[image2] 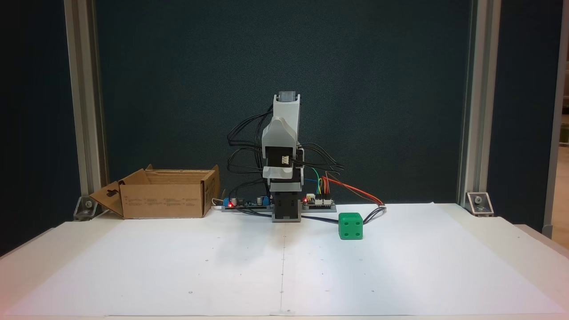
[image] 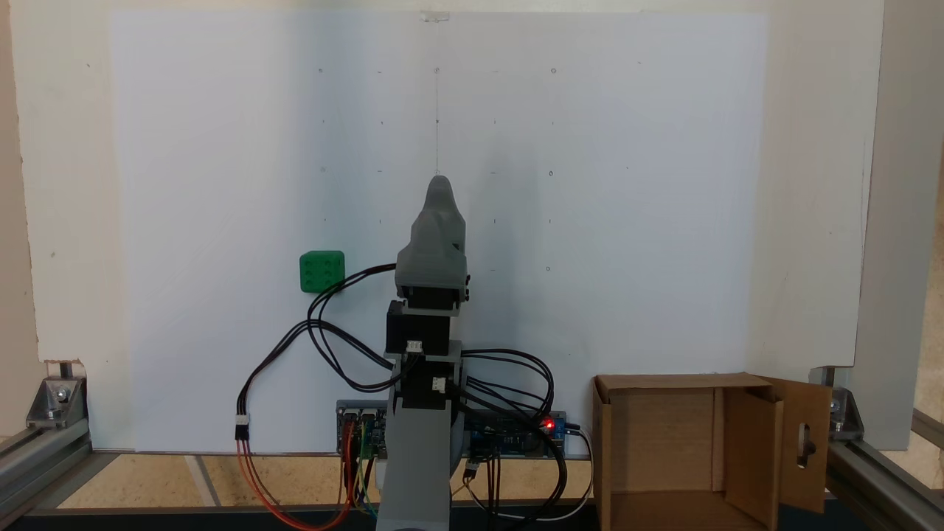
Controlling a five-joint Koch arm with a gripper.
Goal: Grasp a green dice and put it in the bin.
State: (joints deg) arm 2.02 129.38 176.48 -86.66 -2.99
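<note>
Green dice [image: 321,271] sits on the white paper sheet [image: 590,221], free of any contact, one face with four pips toward the camera in a fixed view [image2: 350,226]. A bundle of black cables [image: 317,324] passes just beside it.

My gripper [image: 439,184] is folded above my base, well apart from the dice and holding nothing. From above its tip points along the sheet's centre line; the jaws lie stacked one over the other, so I cannot tell whether they are parted or closed. From the front, my arm [image2: 284,151] stands upright and compact over the controller boards [image2: 320,203], red LEDs lit.

The bin [image2: 164,198] stands at the edge of the sheet on the far side of my base from the dice, flaps open, slot-handled flap [image: 805,442] splayed outward; what shows of its interior is bare cardboard.

Surface: white paper with faint grid marks on a pale table [image2: 511,240]. Aluminium frame posts [image2: 469,102] at the corners, dark panel [image2: 400,89] behind.
</note>
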